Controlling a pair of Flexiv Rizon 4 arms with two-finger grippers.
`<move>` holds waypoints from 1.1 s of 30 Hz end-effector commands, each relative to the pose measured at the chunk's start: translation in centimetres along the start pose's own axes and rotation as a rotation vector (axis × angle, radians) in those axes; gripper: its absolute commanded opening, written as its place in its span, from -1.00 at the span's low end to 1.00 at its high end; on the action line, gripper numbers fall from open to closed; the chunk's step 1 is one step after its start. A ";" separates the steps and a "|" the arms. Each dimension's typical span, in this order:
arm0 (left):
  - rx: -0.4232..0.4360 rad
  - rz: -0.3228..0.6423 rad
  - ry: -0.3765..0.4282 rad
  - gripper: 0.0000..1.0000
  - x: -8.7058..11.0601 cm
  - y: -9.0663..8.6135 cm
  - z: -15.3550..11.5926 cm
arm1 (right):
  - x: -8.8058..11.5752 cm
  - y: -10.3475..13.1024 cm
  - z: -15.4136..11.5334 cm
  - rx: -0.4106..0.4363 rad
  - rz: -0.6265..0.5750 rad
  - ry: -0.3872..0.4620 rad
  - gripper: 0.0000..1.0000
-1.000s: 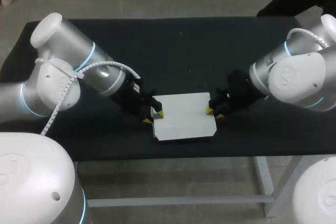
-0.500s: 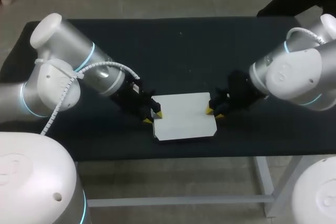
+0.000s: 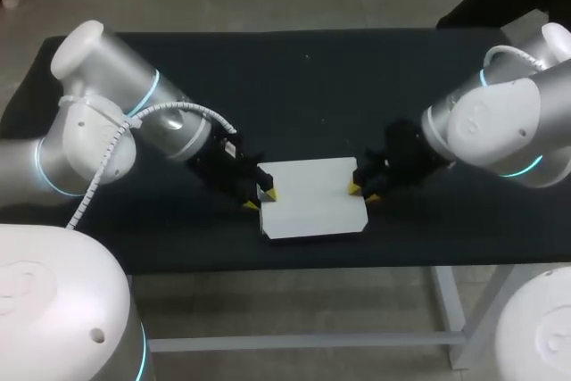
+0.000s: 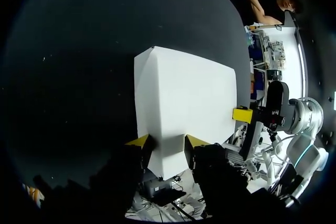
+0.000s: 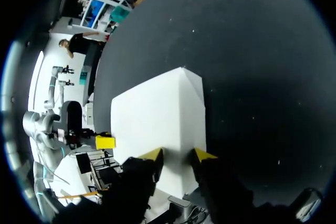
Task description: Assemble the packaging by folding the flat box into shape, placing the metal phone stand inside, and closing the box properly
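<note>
A white box (image 3: 312, 198) lies flat near the front edge of the black table (image 3: 312, 86), its lid side up. My left gripper (image 3: 260, 200) is at the box's left end. In the left wrist view that end of the box (image 4: 184, 98) sits between the two yellow tips of the left gripper (image 4: 166, 141), touching both. My right gripper (image 3: 364, 192) holds the opposite end. In the right wrist view the box (image 5: 157, 119) is pinched by the right gripper (image 5: 178, 155). No metal phone stand is in view.
Each wrist view shows the other arm's yellow tip past the far end of the box: the right gripper's tip (image 4: 241, 114) and the left gripper's tip (image 5: 105, 141). The table's front edge runs just below the box.
The box and both grippers stay in place. The right arm's upper links have leaned slightly toward the middle.
</note>
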State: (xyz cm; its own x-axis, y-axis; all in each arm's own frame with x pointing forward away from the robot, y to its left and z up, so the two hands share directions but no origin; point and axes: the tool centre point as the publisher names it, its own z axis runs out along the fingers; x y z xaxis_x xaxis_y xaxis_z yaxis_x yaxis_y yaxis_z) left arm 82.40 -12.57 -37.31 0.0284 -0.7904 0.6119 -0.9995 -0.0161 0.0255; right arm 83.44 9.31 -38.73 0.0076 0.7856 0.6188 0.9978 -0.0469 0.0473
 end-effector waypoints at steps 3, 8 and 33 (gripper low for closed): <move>-0.046 0.006 0.011 -0.11 1.4 -0.7 1.2 | 1.2 0.0 1.4 0.026 0.010 0.039 -0.25; -0.080 0.010 0.012 -0.12 2.0 -0.7 1.2 | 1.5 0.0 1.1 0.042 0.019 0.061 -0.27; -0.196 -0.002 0.060 -0.08 3.1 -0.8 0.1 | 2.3 0.9 0.7 0.124 0.068 0.106 -0.30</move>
State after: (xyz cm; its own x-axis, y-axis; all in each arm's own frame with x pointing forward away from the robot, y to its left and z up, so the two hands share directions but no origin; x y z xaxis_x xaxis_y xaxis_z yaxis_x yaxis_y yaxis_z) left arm 82.86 -12.40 -36.33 0.0397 -0.7522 0.6577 -0.9818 0.0931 0.1657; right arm 84.02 9.55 -37.75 0.0757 0.7226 0.6871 0.9967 -0.0351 -0.0728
